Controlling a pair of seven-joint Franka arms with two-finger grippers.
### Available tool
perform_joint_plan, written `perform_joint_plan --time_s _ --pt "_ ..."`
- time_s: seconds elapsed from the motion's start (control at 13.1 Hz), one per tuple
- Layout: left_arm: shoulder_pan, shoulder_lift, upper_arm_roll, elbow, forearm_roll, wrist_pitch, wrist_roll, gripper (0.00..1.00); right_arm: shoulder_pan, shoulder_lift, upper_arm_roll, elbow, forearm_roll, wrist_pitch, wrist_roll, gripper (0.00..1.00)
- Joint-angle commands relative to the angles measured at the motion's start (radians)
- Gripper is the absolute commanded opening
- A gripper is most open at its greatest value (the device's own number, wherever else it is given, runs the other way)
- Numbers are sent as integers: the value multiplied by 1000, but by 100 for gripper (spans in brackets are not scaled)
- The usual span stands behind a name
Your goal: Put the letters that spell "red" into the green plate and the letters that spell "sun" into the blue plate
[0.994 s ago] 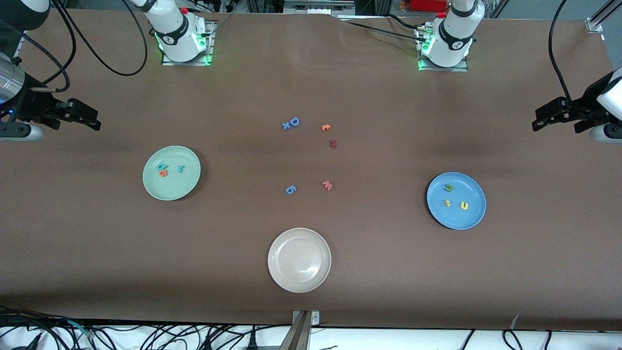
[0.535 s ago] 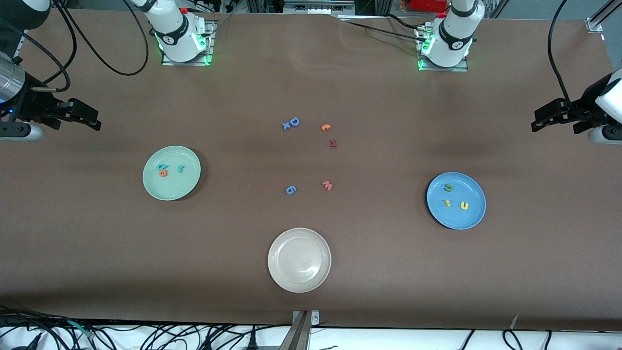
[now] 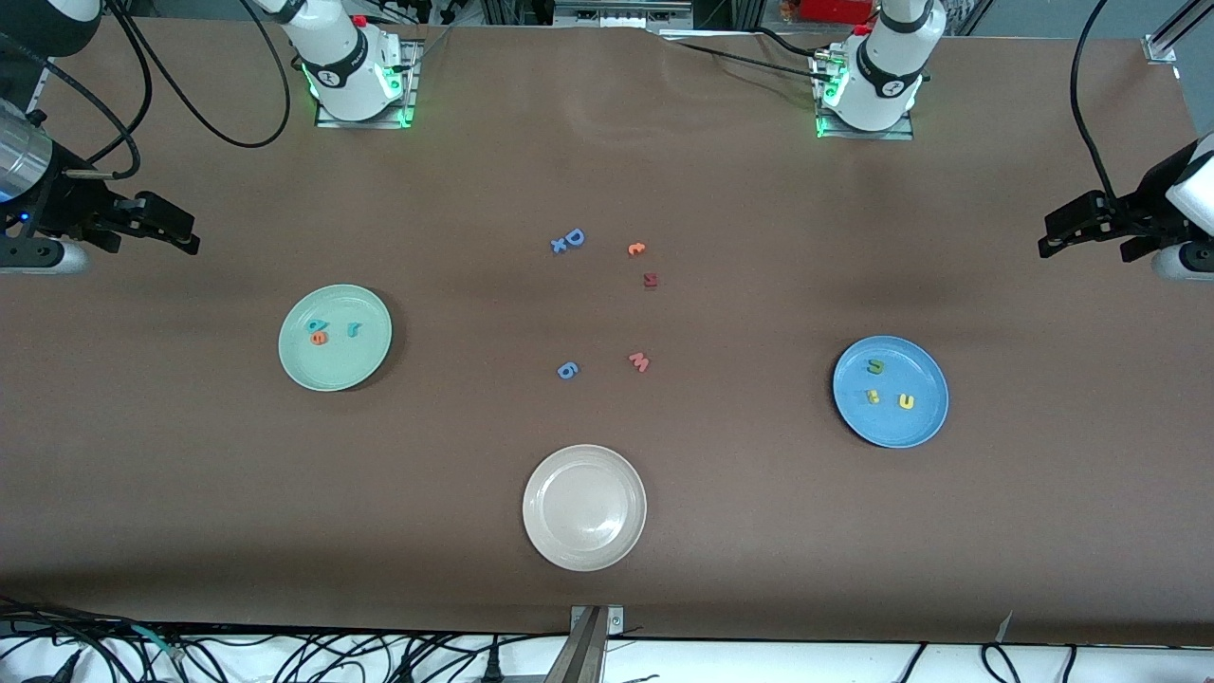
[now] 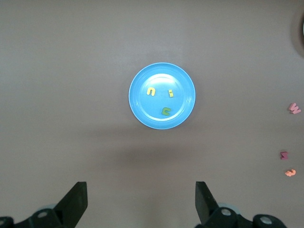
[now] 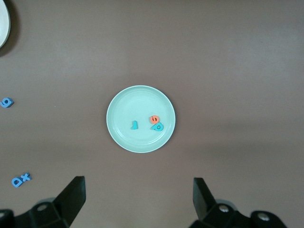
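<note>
Teal "r" (image 3: 354, 329), orange "e" (image 3: 318, 337) and teal "d" (image 3: 315, 325) in green plate (image 3: 335, 375); yellow "s" (image 3: 873, 396), yellow u/n shape (image 3: 907, 401) and green u/n shape (image 3: 875, 366) in blue plate (image 3: 892, 432). Right gripper (image 3: 178, 235) wide open, empty, parked at table end, well apart from green plate. Left gripper (image 3: 1060, 232) likewise open, empty, well apart from blue plate.

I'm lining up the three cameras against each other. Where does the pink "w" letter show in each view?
Front view: the pink "w" lies mid-table, beside the blue "6", toward the left arm's end from it.
Left wrist view: pink "w" at the picture's edge.
Right wrist view: not in it.
Shared landmark: the beige-white plate, whose rim shows in both wrist views.
</note>
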Motion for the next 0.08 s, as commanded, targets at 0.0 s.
perform_joint_plan --time_s 0.0 --pt "-1 4 7 18 -25 -4 9 100 -9 -6 10 7 14 -4 2 100"
